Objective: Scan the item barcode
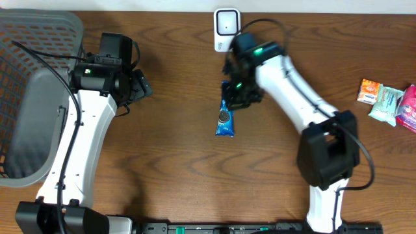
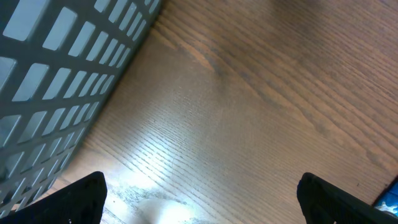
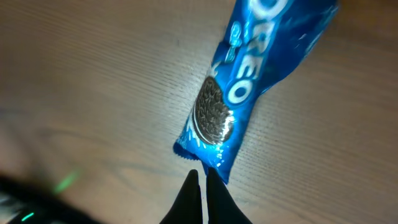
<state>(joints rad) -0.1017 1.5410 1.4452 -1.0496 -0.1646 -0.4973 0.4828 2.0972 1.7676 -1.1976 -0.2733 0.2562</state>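
1. A blue Oreo pack (image 1: 225, 120) lies flat near the middle of the desk (image 1: 175, 149), printed side up with its cookie picture showing. It runs lengthwise from the far side toward the near side.
2. The right gripper (image 1: 238, 93) hangs over the pack's far end, its fingers pressed together. In the right wrist view the gripper (image 3: 201, 186) narrows to a single point right at the edge of the pack (image 3: 242, 81). It neither pinches the wrapper's seam nor touches it.
3. A small white scanner (image 1: 226, 29) stands at the far edge of the desk, just beyond the right gripper and apart from the pack.
4. The left gripper (image 1: 142, 88) sits well to the left of the pack, touching nothing. Seen from its own wrist, the gripper (image 2: 202, 193) is spread wide over bare wood.
5. A grey slotted basket (image 1: 26, 39) fills the desk's left end, and its wall (image 2: 50, 74) rises just beside the left gripper.
6. Several snack packs (image 1: 387, 104) lie clustered at the far right edge, well apart from both arms.
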